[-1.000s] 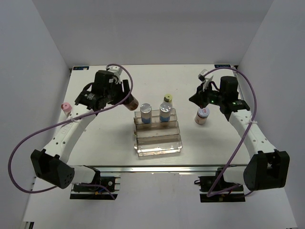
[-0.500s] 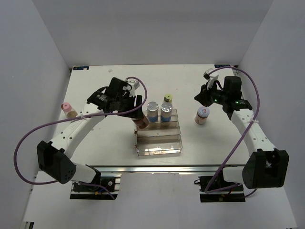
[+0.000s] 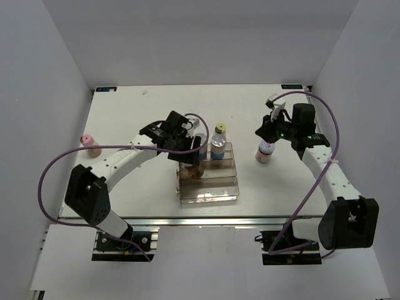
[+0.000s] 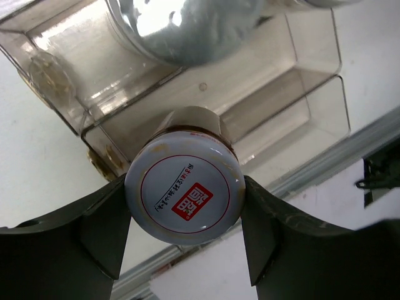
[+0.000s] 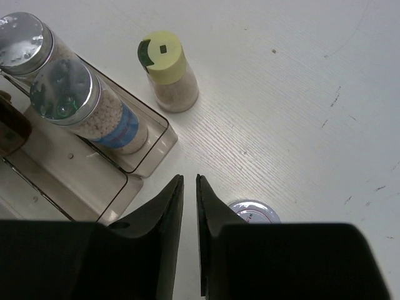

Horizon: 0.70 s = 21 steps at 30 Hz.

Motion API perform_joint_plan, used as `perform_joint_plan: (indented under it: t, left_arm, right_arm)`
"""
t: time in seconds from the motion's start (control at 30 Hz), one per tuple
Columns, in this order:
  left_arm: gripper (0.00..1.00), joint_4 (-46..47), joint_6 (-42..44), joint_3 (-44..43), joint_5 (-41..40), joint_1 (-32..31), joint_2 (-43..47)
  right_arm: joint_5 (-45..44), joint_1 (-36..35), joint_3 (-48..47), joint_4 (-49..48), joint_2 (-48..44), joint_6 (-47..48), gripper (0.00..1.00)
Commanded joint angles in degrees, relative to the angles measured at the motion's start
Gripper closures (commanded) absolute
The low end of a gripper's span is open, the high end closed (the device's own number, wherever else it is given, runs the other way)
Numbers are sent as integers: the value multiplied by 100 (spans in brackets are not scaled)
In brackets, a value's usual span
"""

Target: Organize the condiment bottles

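My left gripper (image 3: 190, 160) is shut on the brown jar (image 3: 193, 170) with a white-red lid (image 4: 183, 192), holding it over the left end of the clear rack's (image 3: 215, 187) middle tier. Two silver-lidded, blue-labelled bottles (image 5: 65, 87) (image 5: 22, 34) stand in the rack's back tier; one is partly hidden in the top view (image 3: 217, 147). A yellow-green-capped bottle (image 3: 219, 130) stands behind the rack. A pink-capped bottle (image 3: 88, 142) stands at the far left. My right gripper (image 3: 265, 132) is shut and empty, just above and left of a white-red-lidded jar (image 3: 265, 152).
The rack's front tier (image 4: 312, 119) holds nothing. The table's near edge, a metal rail (image 3: 206, 220), runs just in front of the rack. White walls enclose the table at left, right and back.
My left arm has carried the brown jar from the back left rightward and nearer, onto the rack's left end. My right gripper has shifted slightly, staying over the white-red-lidded jar.
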State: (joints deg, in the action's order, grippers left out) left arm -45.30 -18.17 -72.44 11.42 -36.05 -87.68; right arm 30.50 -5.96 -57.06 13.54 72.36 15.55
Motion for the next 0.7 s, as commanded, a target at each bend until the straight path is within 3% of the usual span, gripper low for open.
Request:
perform_joint_plan:
  t: [0.0, 0.07, 0.17, 0.27, 0.3, 0.33, 0.37, 0.4, 0.47, 0.5, 0.67]
  left_arm:
    - [100, 540, -81, -243, -262, -24, -20]
    - [100, 522, -72, -314, -569, -42, -153]
    - [100, 469, -72, -349, -947, -68, -206]
    - [100, 460, -28, -253, -1282, -104, -188]
    - [99, 478, -11, -209, -1317, -130, -197]
    - [94, 487, -19, -156, -1318, -139, -188]
    - [82, 504, -37, -51, -1309, -148, -179]
    - [76, 531, -37, -7, -1292, -174, -171]
    - [60, 566, -107, 81, -1291, -209, -171]
    - [47, 592, -107, 134, -1291, -244, -162]
    - [30, 619, -230, 240, -1309, -323, -127]
  right_arm:
    - [-79, 24, 98, -88, -196, 106, 79]
    - [-97, 24, 142, -97, -222, 106, 78]
    - [-158, 24, 212, -123, -240, 150, 68]
    - [-263, 24, 309, -159, -231, 220, 46]
    - [-308, 16, 405, -185, -222, 229, 30]
    - [-343, 24, 441, -194, -213, 264, 22]
    - [-404, 16, 467, -176, -205, 343, 15]
    - [-422, 24, 494, -168, -196, 396, 11]
    - [-597, 24, 520, -106, -187, 466, 11]
    - [-685, 24, 529, -106, -178, 484, 11]
    - [-1142, 24, 468, 69, 111, 458, 11]
